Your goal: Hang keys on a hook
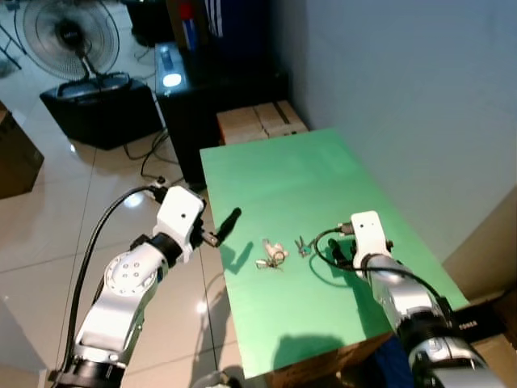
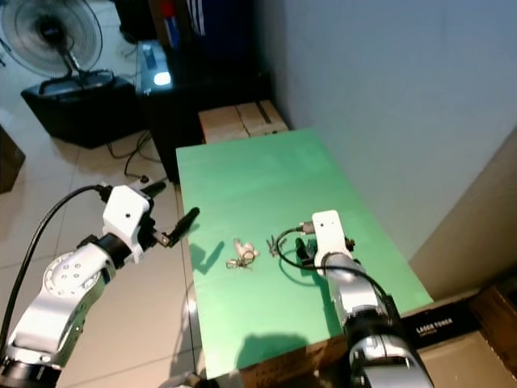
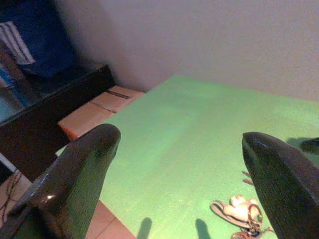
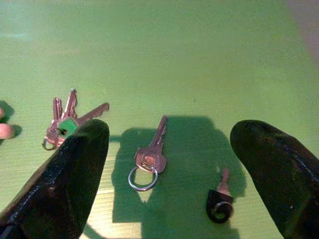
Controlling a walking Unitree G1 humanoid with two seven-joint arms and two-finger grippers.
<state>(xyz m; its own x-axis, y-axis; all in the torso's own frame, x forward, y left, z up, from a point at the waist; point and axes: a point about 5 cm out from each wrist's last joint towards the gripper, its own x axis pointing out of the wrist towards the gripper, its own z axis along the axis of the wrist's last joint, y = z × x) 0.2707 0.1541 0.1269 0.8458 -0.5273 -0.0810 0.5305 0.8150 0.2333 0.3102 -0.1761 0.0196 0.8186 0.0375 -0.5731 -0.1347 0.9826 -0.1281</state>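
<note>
Right wrist view shows our right gripper (image 4: 169,174) hanging low over the green table (image 1: 275,166), its jaws spread wide with nothing between them. Under the gap lie a single key on a silver ring (image 4: 148,162) and a small key with a black head (image 4: 219,199). A bunch of keys with a green tag (image 4: 67,122) lies just beside them, apart from the fingers. From the head we see our left gripper (image 1: 224,226) in the air at the table's left edge, also wide open and empty. Near it on the table rests a white keychain bunch (image 1: 272,254). We cannot make out a hook.
</note>
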